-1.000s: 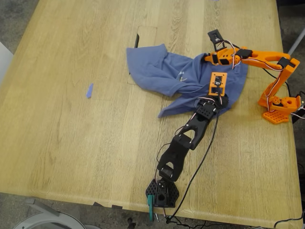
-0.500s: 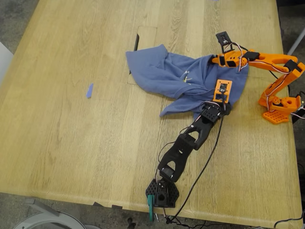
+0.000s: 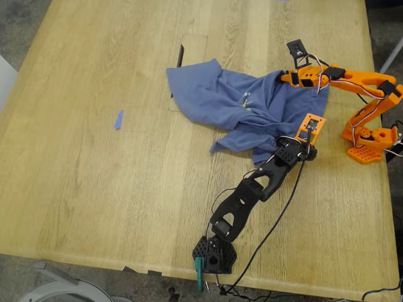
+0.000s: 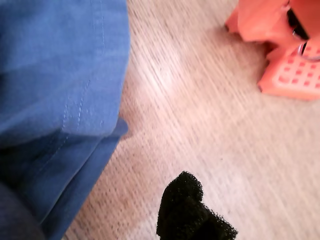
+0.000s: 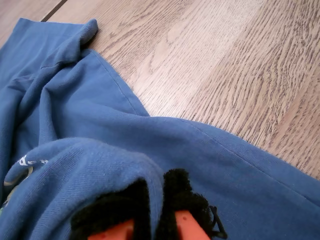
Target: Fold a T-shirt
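T-shirt (image 3: 239, 107) lying bunched on bench (image 3: 94, 182), folding barely begun; second tool (image 5: 156, 205) clenching a fabric fold; first tool (image 4: 192, 212) off the cloth, state unclear.

The T-shirt (image 4: 55, 100) lies bunched on the wooden worktop (image 4: 200, 130), a stitched hem showing (double seam). An orange arm base (image 4: 285, 50) sits well apart. One black fingertip (image 4: 187, 210) pokes in.

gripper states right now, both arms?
My first gripper: cannot tell; only one black finger shows, over bare table beside the T-shirt.
My second gripper: closed, fingers pinching a fold of the T-shirt.
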You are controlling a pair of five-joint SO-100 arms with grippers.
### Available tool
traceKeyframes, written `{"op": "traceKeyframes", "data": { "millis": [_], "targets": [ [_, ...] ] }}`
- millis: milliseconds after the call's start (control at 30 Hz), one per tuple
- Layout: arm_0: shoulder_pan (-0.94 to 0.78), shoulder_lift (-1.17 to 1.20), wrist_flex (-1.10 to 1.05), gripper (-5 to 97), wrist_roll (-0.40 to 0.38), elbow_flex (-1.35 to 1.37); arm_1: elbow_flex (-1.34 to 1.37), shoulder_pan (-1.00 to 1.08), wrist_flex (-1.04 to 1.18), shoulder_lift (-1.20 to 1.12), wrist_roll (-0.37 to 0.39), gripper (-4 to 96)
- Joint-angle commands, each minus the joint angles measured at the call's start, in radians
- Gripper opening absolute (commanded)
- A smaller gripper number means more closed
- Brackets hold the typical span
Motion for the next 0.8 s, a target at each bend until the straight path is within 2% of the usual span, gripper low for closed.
{"op": "traceKeyframes", "data": {
  "millis": [0, 133, 200, 300, 367, 467, 767],
  "targets": [
    [-0.012, 0.011, 0.048, 66, 0.058, -0.114, -0.021, -0.012, 0.003, 0.06, -0.005, 0.0],
    [0.0, -0.132, 0.14, 73, 0.129, -0.324, -0.032, -0.026, 0.015, 0.063, -0.006, 0.0],
    [0.005, -0.279, 0.233, 74, 0.163, -0.561, -0.038, -0.031, 0.02, 0.063, -0.008, 0.0],
    [0.003, -0.588, 0.397, 77, 0.215, -1.058, -0.038, -0.037, 0.028, 0.067, -0.009, 0.0],
    [-0.003, -0.707, 0.515, 78, 0.247, -1.232, -0.037, -0.04, 0.029, 0.071, -0.011, 0.0],
    [-0.017, -0.775, 0.604, 78, 0.296, -1.302, -0.031, -0.04, 0.031, 0.077, -0.011, 0.0],
    [-0.101, -0.818, 0.643, 78, 0.345, -1.301, -0.025, -0.049, 0.026, 0.081, -0.011, 0.0]
  ]
}}
